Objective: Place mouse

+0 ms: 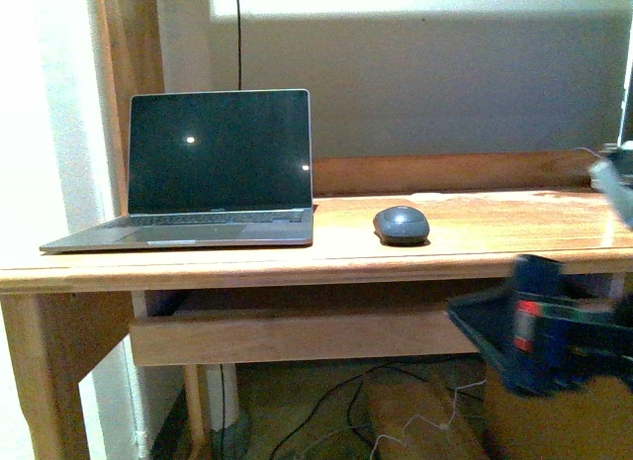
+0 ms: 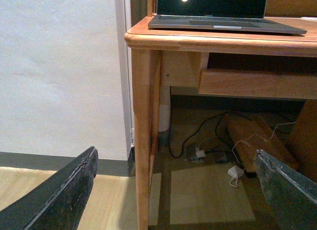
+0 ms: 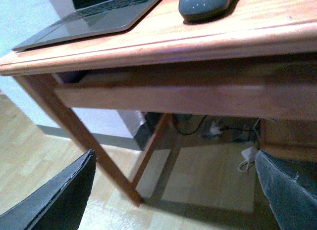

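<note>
1. Nearest the robot, the right gripper (image 3: 173, 190) hung below the level of the desktop (image 1: 475, 232) with its dark, rough-edged fingers (image 3: 59, 195) spread wide and nothing between them; in the front view it showed only as a motion-blurred blue and black mass at the lower right.
2. The left gripper (image 2: 176, 190) sat well above the floor beside the desk leg (image 2: 143, 141), its worn black fingers (image 2: 64, 190) likewise apart and empty.
3. The risk from here lay in the lip of the desk: an arm rising from underneath could strike the rounded wooden edge or the drawer front (image 1: 297, 336) and jolt the whole desk.
4. A second risk was the mouse (image 1: 401, 225) itself. It was a smooth, domed, dark grey oval, so fingers closing off-centre would likely slide over the curve and push it away.
5. The mouse rested on the desktop, just to the right of the laptop (image 1: 213, 173) and apart from it, towards the front edge.
6. The desktop was warm, varnished wood with a soft sheen and a raised back rail.
7. The laptop was thin grey metal, open, its glossy screen dark; a careless sweep could knock it.
</note>
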